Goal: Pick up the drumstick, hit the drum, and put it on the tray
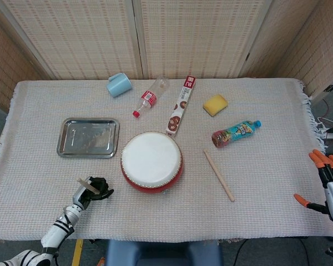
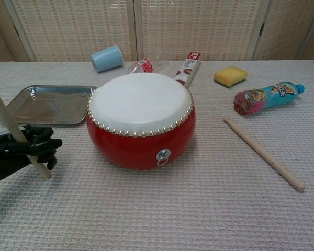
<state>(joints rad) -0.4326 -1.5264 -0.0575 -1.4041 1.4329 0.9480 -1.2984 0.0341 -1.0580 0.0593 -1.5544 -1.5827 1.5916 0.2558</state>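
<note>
Your left hand (image 2: 21, 151) grips the drumstick (image 2: 10, 125), tilted up-left | drum (image 2: 140, 120) just right | right hand (image 1: 327, 188) spread, far off

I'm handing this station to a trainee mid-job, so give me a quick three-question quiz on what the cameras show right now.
1. True or false: the left hand grips a drumstick.
2. Multiple choice: what lies in the tray? A) a drumstick B) the sponge C) nothing
3. Short answer: where is the second drumstick relative to the drum, and is the right hand touching it?

Key
1. True; the stick stands tilted, leaning away from the drum.
2. C.
3. It lies flat on the cloth on the drum's right side, apart from it. The right hand is at the table's right edge, not touching it.
</note>
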